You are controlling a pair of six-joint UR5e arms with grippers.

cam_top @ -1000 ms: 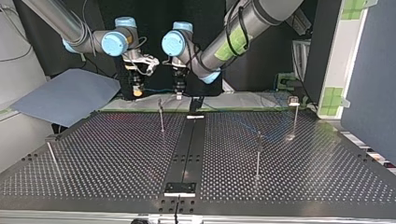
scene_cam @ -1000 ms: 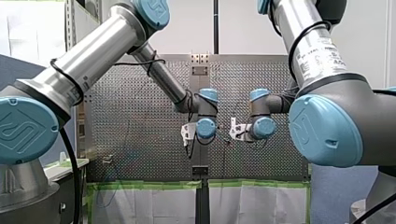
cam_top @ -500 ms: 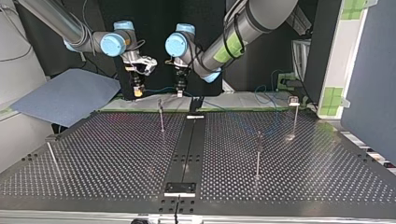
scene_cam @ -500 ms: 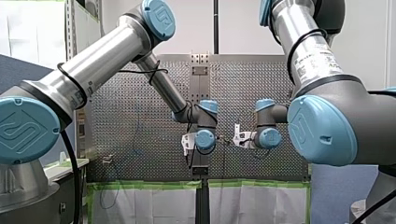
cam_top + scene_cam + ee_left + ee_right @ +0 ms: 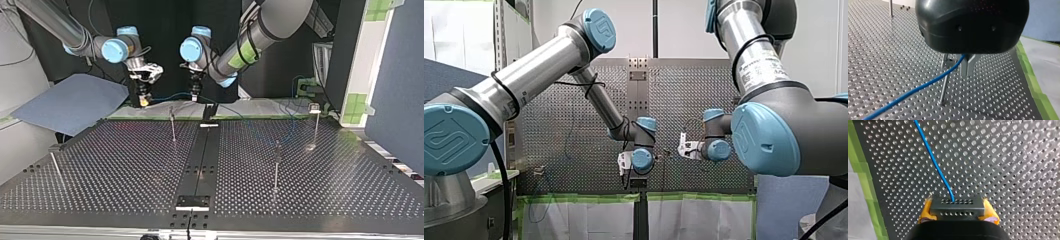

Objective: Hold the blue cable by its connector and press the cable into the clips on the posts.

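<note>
Tabletop (image 5: 125, 165) of perforated metal, green tape (image 5: 1033, 82) along its edge.
Right gripper (image 5: 958, 212) clamps blue cable (image 5: 933, 157) by connector (image 5: 956, 206); left gripper (image 5: 967, 66) grip unclear.

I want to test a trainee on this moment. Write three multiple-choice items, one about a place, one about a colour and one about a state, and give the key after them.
1. In the top view, where do my left gripper and my right gripper hang?
A. by the table's far edge
B. over its middle
C. by its near edge

2. What colour are my right gripper's pads?
A. white
B. black
C. yellow

3. My right gripper is:
A. open, holding nothing
B. shut on the connector
C. shut on a post

Key:
1 A: both tips show just above the far edge.
2 C: the right wrist view shows yellow pads.
3 B: the pads press on both sides of the dark connector, from which the blue cable leaves.
</note>
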